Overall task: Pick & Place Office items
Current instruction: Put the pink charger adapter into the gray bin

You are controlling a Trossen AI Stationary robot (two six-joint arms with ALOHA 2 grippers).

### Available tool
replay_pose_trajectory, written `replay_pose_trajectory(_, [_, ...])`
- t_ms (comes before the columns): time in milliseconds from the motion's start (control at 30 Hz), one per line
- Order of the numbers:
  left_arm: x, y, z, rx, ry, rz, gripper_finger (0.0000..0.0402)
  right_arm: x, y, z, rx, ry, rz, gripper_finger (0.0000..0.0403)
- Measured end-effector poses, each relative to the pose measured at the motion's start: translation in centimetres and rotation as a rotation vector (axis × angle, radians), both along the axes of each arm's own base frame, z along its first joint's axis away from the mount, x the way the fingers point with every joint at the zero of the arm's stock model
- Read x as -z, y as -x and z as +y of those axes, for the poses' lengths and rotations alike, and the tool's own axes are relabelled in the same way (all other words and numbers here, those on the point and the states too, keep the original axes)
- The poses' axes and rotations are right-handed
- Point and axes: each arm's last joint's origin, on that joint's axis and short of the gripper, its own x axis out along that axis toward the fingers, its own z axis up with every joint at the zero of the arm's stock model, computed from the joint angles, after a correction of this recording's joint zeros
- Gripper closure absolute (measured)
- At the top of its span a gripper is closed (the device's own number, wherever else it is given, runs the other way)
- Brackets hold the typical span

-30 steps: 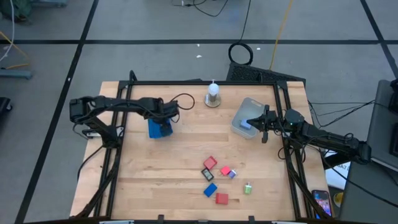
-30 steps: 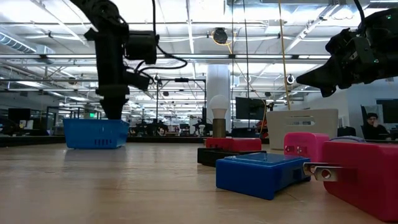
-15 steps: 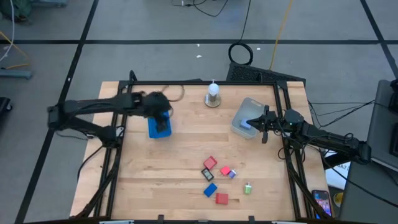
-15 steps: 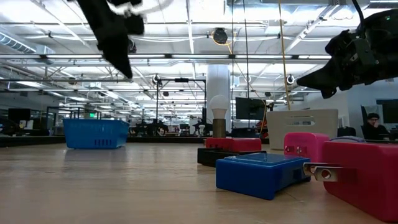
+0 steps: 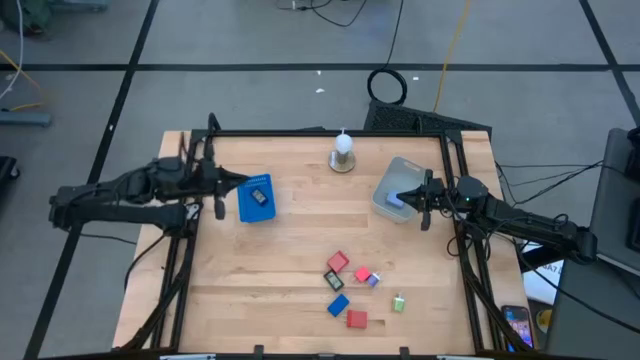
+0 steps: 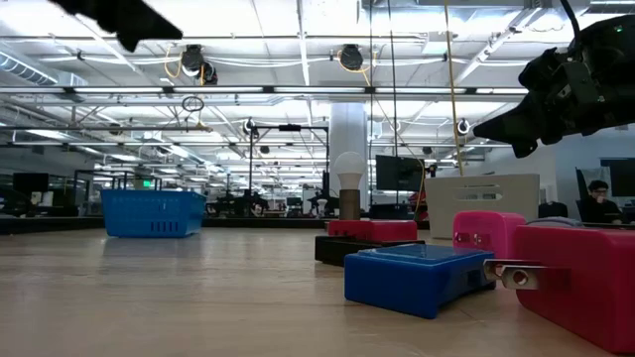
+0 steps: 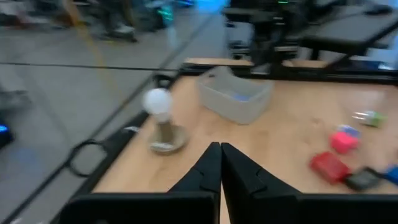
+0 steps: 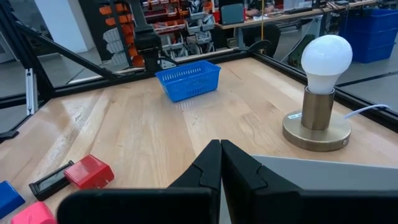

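Office items (image 5: 350, 290) are lying scattered near the front middle of the tabletop (image 5: 300, 250): a red block (image 5: 337, 262), a black piece (image 5: 334, 280), a blue block (image 5: 338, 305), another red block (image 5: 357, 319), a small pink-and-blue piece (image 5: 367, 277) and a little green one (image 5: 398, 302). One dark item is sitting inside the blue basket (image 5: 256, 197), and a pale blue piece is lying in the translucent grey tub (image 5: 398, 190).

Left hand (image 5: 222, 186) is hanging just beside the basket's outer edge, near the left rail, fingers pressed together, carrying nothing. Right hand (image 5: 424, 197) is hovering at the tub's rim, likewise pinched closed and empty, as its wrist view shows.

The loose cluster is lying well apart from both hands, toward the front edge, roughly between the two arms' reaches.

Risks, as I judge them: the pieces are bunched tightly, so a descending hand could be nudging a neighbour while closing on its target, or pinching two at once. The items are tiny and blocky; an off-centre grip could be flicking one across the wood or off the front edge. A lamp with a bulb (image 5: 343, 150) is standing at the back between basket and tub; an arm swinging across could be clipping it.
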Motion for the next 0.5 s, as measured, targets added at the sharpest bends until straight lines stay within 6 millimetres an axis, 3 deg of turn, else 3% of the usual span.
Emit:
replay_pose_trajectory(200, [3.0,1.3,-0.2,0.039,-0.122,-0.064,0.0399,0.0,0.0,0.0,0.001,-0.003,-0.003,0.0403])
replay_pose_trajectory(500, [6.7,1.3,-0.2,0.055,-0.116,-0.114,0.0398,0.0,0.0,0.0,0.002,-0.003,-0.003,0.0403])
